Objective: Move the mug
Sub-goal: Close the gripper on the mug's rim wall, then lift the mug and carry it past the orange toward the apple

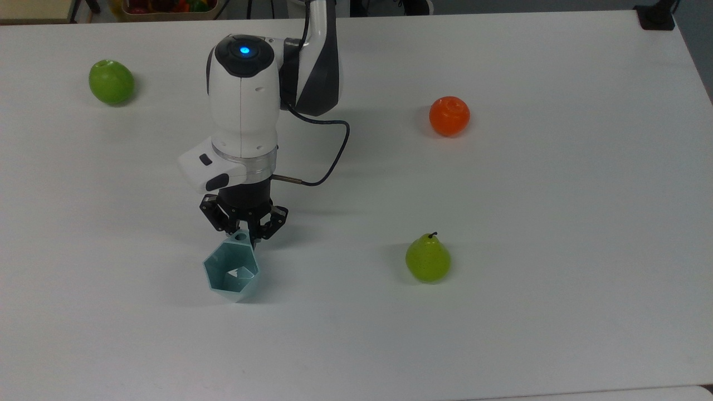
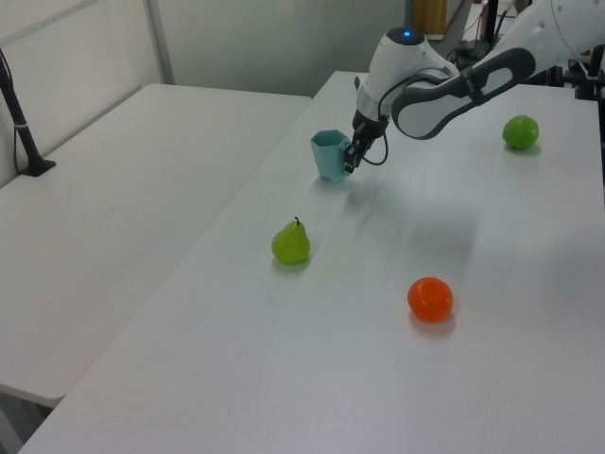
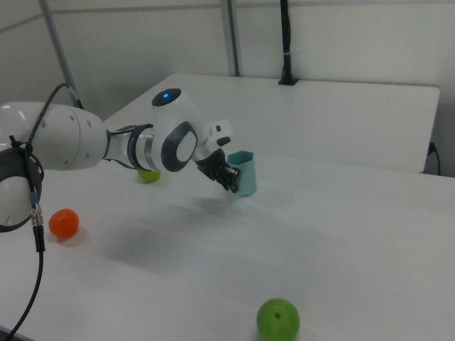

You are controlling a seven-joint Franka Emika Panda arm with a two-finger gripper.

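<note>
The mug [image 1: 231, 273] is a pale blue-teal faceted cup with a hexagonal rim, in front of the arm on the white table [image 1: 557, 223]. My gripper [image 1: 245, 234] points down at the mug's far rim, shut on its handle. In the left view the mug [image 2: 330, 156] sits just left of the gripper [image 2: 352, 159], its base resting on the table. In the right view the mug [image 3: 244, 172] is just right of the gripper [image 3: 229, 177].
A green apple [image 1: 111, 82] lies at the top view's far left, an orange [image 1: 449, 116] at its right, and a green pear [image 1: 428, 259] right of the mug. A black post base [image 1: 656, 16] sits at the far right corner. A second table [image 2: 113, 189] adjoins in the left view.
</note>
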